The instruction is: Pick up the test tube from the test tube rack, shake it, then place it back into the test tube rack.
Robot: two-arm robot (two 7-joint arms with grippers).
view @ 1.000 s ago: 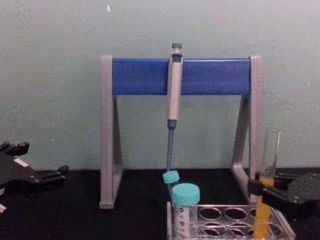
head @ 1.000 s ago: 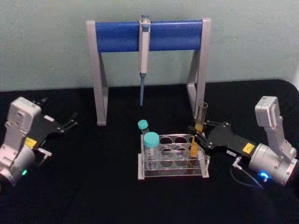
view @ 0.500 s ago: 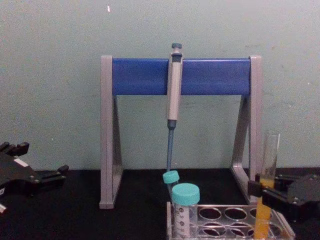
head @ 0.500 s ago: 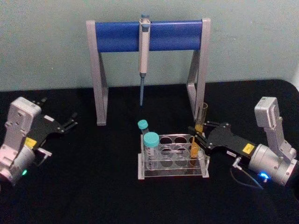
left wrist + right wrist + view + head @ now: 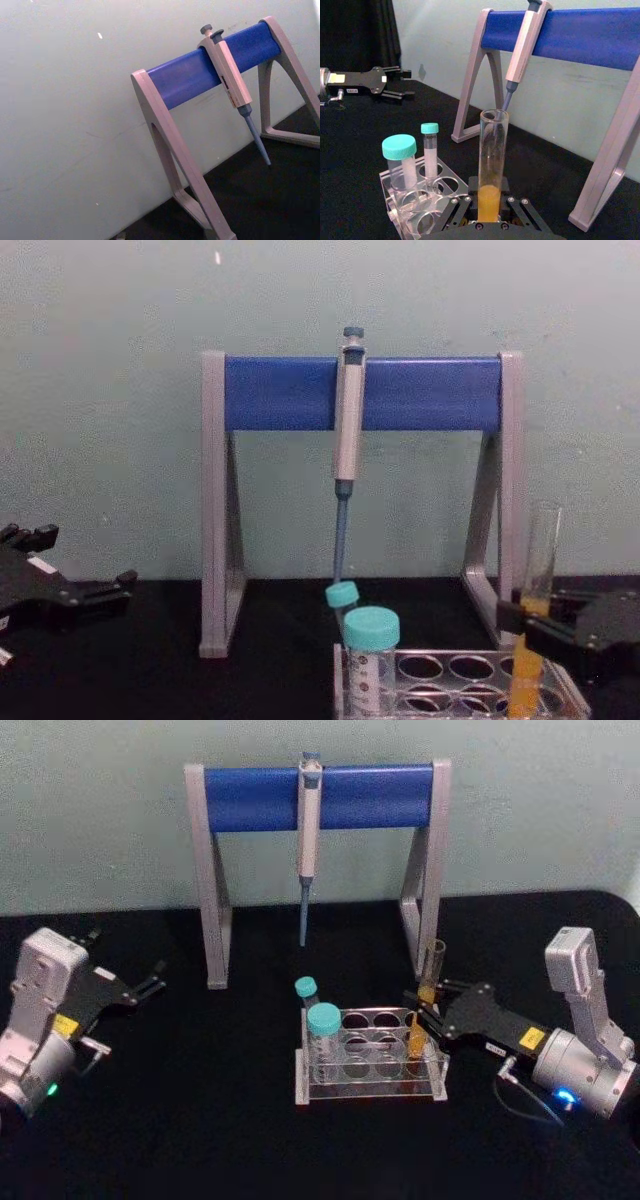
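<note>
The test tube (image 5: 433, 965) stands nearly upright with orange-yellow liquid in its lower half. Its bottom sits in a hole at the right end of the clear test tube rack (image 5: 370, 1097). My right gripper (image 5: 418, 1005) reaches in from the right and is shut on the tube just above the rack's top plate. In the right wrist view the black fingers (image 5: 516, 212) press the tube (image 5: 493, 145) at the liquid's level. The chest view shows the tube (image 5: 541, 550) rising above the gripper (image 5: 520, 618). My left gripper (image 5: 150, 982) rests open at the far left, well away from the rack.
Two teal-capped tubes (image 5: 323, 1020) stand at the rack's left end. Behind the rack is a tall grey stand with a blue bar (image 5: 250, 798), and a pipette (image 5: 308, 820) hangs from it, tip pointing down toward the rack. The black tabletop has room in front.
Almost nothing. The tube and my right gripper have shifted only a touch and the tube stands slightly straighter. The left arm has not moved.
</note>
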